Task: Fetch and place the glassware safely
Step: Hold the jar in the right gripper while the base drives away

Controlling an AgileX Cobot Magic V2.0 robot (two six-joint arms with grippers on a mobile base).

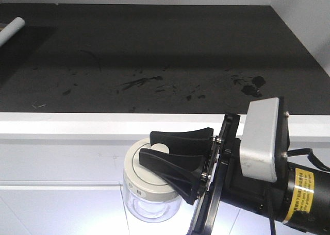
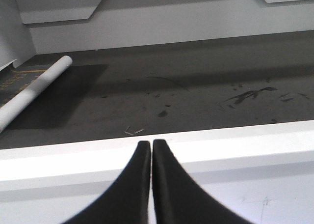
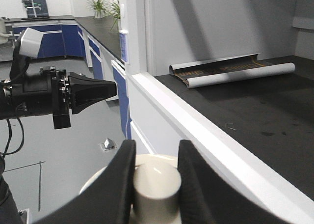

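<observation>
The glassware is a squat clear glass jar [image 1: 149, 201] with a cream-white round lid [image 1: 135, 172]. It hangs in front of the bench's white front edge [image 1: 77, 126], below the level of the black worktop [image 1: 180, 54]. My right gripper [image 1: 152, 148] is shut on the lid's central knob [image 3: 157, 189], one black finger on each side. The right gripper [image 3: 156, 148] hides most of the lid [image 3: 93, 182] in its wrist view. My left gripper [image 2: 151, 144] is shut with nothing between its fingers, pointing at the bench edge. The left gripper [image 3: 112, 89] also shows off to the jar's left.
A white cylindrical tube [image 2: 34, 89] lies at the worktop's far left on a dark mat; the tube [image 3: 240, 74] and a curled mat edge [image 3: 216, 64] lie against the back wall. White cabinet fronts [image 1: 62, 204] stand below the edge. Blue cabinets [image 3: 98, 52] line the floor area.
</observation>
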